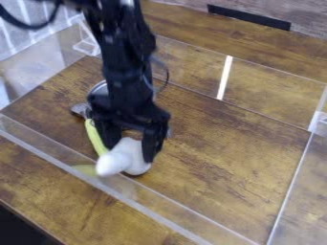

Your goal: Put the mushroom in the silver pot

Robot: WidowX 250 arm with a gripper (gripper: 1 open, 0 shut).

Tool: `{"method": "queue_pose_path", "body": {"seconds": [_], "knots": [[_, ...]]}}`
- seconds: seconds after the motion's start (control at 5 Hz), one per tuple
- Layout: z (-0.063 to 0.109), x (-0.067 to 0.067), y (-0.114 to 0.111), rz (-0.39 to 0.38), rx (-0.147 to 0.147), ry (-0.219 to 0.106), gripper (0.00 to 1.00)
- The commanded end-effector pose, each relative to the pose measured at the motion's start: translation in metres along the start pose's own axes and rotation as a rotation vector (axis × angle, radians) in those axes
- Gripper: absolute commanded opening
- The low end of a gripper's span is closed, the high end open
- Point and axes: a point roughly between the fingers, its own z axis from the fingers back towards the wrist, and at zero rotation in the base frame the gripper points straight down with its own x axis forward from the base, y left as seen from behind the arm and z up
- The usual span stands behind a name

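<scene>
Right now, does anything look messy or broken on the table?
Nothing stands out. The mushroom lies whole on the wood beside the yellow-green vegetable, under the open end effector. The silver pot shows behind the arm, mostly hidden. No spill or damage shows.

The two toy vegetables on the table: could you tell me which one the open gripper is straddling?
The mushroom, whitish and rounded: the open gripper stands over it. The long yellow-green vegetable lies just outside the fingers.
</scene>
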Motion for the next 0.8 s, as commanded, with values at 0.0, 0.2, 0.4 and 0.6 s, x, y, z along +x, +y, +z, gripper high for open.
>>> {"method": "queue_pose_path", "body": {"seconds": [0.0,0.2,0.4,0.6], "knots": [[-0.011,0.005,0.003,-0.019,0.011,-0.021,1.0],[-0.02,0.008,0.002,-0.053,0.012,-0.018,0.0],[-0.024,0.01,-0.001,-0.062,0.011,-0.016,0.0],[-0.015,0.015,-0.003,-0.077,0.007,-0.019,0.0]]}}
